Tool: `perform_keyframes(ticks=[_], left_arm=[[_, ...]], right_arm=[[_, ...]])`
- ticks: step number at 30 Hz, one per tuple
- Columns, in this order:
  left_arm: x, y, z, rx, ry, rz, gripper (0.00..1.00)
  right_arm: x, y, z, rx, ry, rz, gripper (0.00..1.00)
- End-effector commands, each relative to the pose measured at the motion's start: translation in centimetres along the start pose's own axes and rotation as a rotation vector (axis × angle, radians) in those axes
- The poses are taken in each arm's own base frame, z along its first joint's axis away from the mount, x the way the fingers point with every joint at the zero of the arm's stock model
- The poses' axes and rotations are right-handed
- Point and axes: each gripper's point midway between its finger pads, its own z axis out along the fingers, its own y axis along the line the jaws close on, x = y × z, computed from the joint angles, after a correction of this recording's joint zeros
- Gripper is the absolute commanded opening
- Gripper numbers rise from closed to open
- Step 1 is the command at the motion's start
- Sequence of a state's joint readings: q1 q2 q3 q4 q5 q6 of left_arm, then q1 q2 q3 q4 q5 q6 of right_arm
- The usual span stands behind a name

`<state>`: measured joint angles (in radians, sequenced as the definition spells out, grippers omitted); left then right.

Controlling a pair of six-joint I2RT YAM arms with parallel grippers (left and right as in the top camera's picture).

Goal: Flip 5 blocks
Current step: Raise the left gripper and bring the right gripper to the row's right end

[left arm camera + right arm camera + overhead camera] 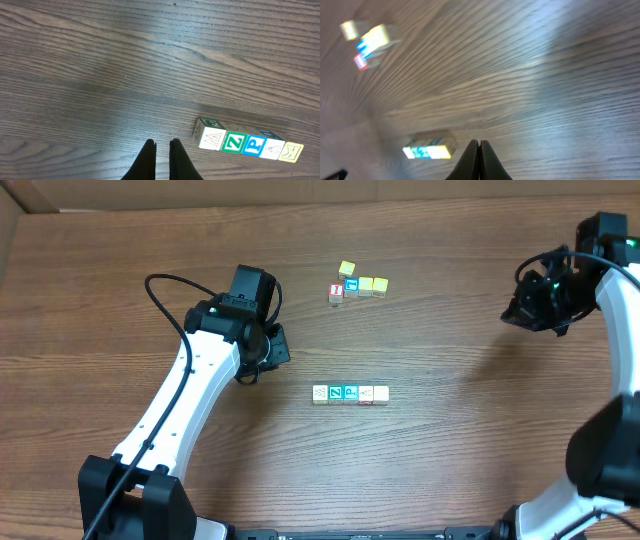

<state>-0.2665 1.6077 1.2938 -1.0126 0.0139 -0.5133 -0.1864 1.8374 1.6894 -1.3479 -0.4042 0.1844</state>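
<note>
The five letter blocks (350, 393) lie in a touching row near the middle of the wooden table (450, 460), just right of the left gripper (278, 348). Overhead their tops are only whitish, teal and tan squares, too small to read. The left wrist view shows their faces in the lower right of its frame: a whitish block with a crown-like outline (210, 138), a green Z block (232, 143), a teal P block (254, 145), a second whitish block with faint marks (272, 148) and a yellow-tan M block (291, 151). That view also shows the left fingers (147, 162) drawn to a thin slit with nothing between them, apart from the row. The right gripper (527, 308) hangs over the table's far right, well away from the blocks. Overhead hides how its jaws stand, but the right wrist view shows its fingertips (474, 155) pressed together and empty. That picture is blurred, so the row is only a pale smear. A second cluster of cubes (357, 283), yellow, teal and red, sits farther back, sharp only from overhead.
</note>
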Motion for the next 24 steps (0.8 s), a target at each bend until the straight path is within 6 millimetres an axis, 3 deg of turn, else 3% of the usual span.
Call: perform_keyframes(ticks=[1,4,8,12,18,24], left_arm=[[-0.5,0.2,-0.2,-0.008,-0.016,0.015,0.04],[-0.3,0.2,-0.2,-0.011,-0.010,0.015,0.04],[-0.3,0.3,-0.1,-0.013,-0.006,0.015,0.04],[-0.1,0.4,0.0,-0.016,0.000,0.016,0.04],[0.7,0.8,1.3,-0.035,0.033,0.015,0.04],[1.3,0.9,3.3,-0.049,0.090,0.011,0.04]], right_arm=[[2.4,3.3,-1.0,-0.025,-0.013,-0.131,0.04],[4.4,5.0,0.5,-0.025,0.034,-0.169,0.04],[8.1,7.2,5.2,0.003,0.115,-0.247,0.04],[10.1,6.6,8.2,0.112,0.121,-0.207,0.04],[13.0,7.4,11.7,0.133,0.138,-0.229,0.04],[12.5,5.0,13.3,0.255,0.044,-0.119,0.04]])
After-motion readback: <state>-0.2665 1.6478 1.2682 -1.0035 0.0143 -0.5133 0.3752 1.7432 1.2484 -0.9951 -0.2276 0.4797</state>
